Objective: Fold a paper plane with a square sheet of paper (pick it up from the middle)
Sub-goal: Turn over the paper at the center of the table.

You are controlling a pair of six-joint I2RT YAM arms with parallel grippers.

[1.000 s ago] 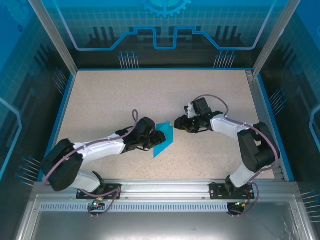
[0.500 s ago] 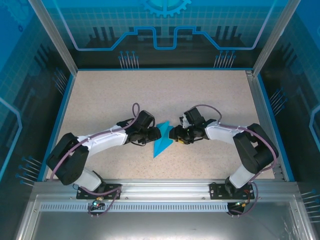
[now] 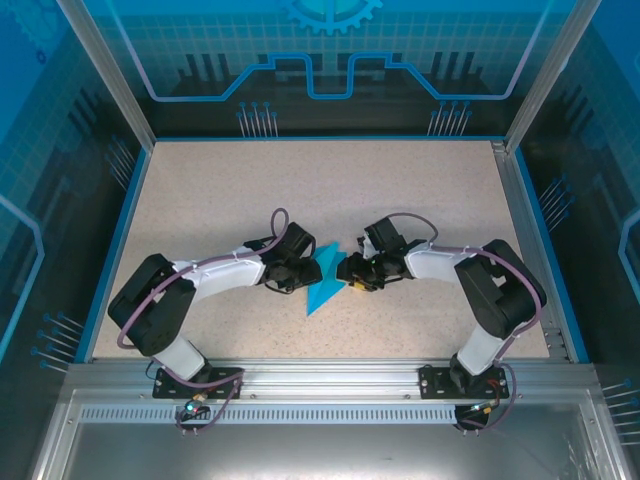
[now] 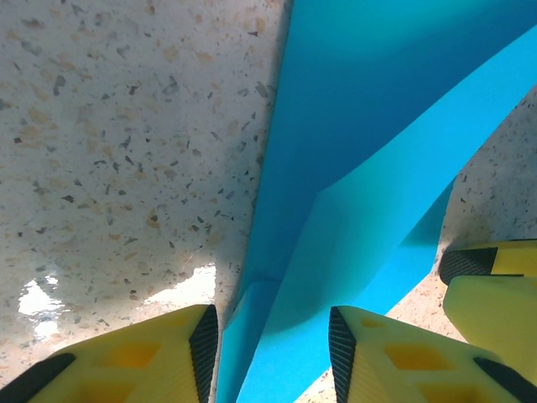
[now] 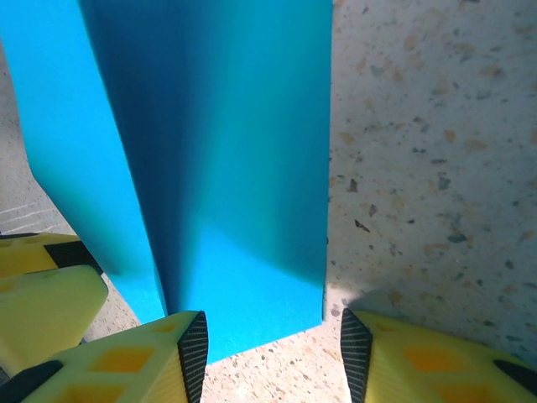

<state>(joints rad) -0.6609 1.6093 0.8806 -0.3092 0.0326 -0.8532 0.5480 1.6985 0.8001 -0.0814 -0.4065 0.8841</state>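
Left pincer (image 3: 308, 272) released, fingers straddling the folded teal paper (image 3: 325, 285). Right pincer (image 3: 350, 272) also parted, over the opposite edge. Both arms low, elbows out, forearms angled inward, tips facing. Paper lies mid-tabletop (image 3: 300, 180), slightly toward the near edge.

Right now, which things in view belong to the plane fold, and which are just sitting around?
For the job:
- teal paper sheet, partly folded
- left gripper and right gripper, both open with the paper between their fingers

Not for the job:
- speckled table
- blue back panel
- metal front rail
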